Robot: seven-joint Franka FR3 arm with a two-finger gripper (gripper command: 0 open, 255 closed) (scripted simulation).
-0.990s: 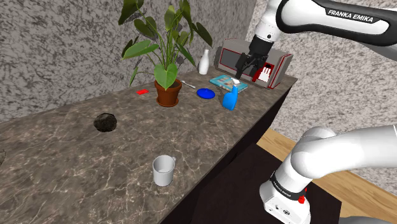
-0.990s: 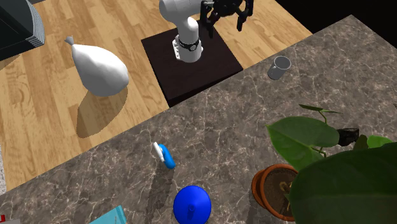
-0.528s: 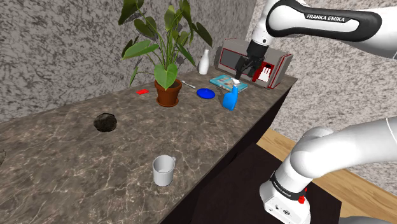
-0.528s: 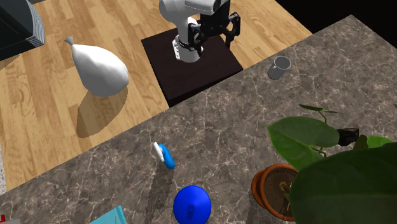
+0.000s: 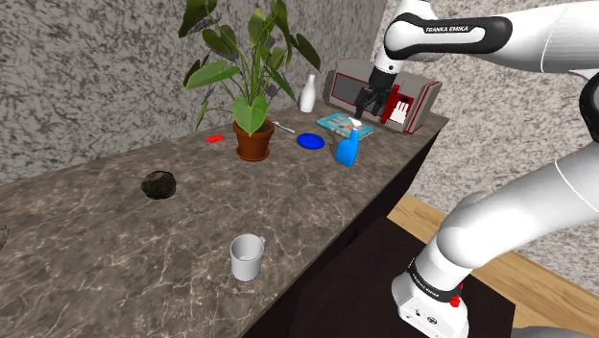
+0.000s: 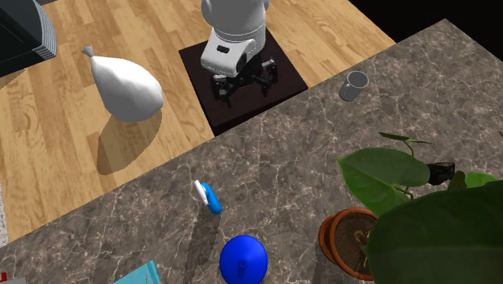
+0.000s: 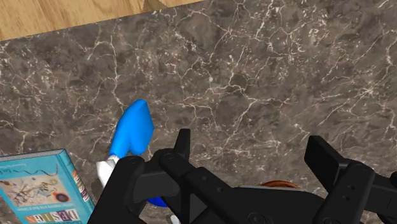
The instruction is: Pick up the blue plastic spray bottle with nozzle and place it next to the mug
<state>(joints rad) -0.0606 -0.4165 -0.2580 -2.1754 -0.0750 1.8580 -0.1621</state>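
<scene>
Nearest in the shoulder view, the arm's base sits on the dark stand (image 5: 494, 305) at the lower right. On the marbled table (image 5: 125, 259), a pale mug (image 5: 247, 257) stands upright by itself, close to the front edge. Farther back lies a dark lump (image 5: 158, 184). Beyond it is a potted plant (image 5: 253, 134) with a small red item (image 5: 215, 138) beside it. Past the plant and well apart from the mug, the blue bottle (image 5: 347, 149) stands upright near the table's edge, its white nozzle on top. A blue plate (image 5: 309, 141) lies just beside the bottle and a teal book (image 5: 338, 122) lies behind it. The hand (image 5: 369, 110) hovers above the bottle without touching it. In the wrist view its 2 fingers (image 7: 324, 159) are spread wide and grip nothing. The bottle shows below them, off to the outer side of one finger, near the book. Farthest back, a white vase (image 5: 308, 94) and a red-and-grey machine (image 5: 384, 86) stand by the wall.
</scene>
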